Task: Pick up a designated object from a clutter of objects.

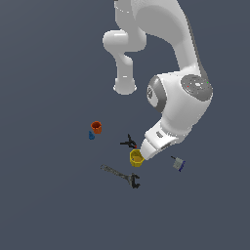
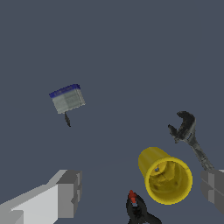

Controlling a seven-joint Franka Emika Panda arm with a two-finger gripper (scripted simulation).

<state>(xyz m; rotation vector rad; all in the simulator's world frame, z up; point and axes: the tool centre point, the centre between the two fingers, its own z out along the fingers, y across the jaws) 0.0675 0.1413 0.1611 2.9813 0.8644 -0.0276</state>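
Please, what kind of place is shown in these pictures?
Likely a simulated test scene: a plain dark floor, a white robot arm, and scattered small items such as a yellow cup and a wrench.

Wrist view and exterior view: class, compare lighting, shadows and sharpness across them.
Exterior view: flat, even light, no clear cast shadows on the grey floor, and the clutter is small and coarse. Wrist view: equally shadowless, the yellow cup and grey-and-white piece with a blue rim large but blocky, the end effector fingers cropped at the edges.
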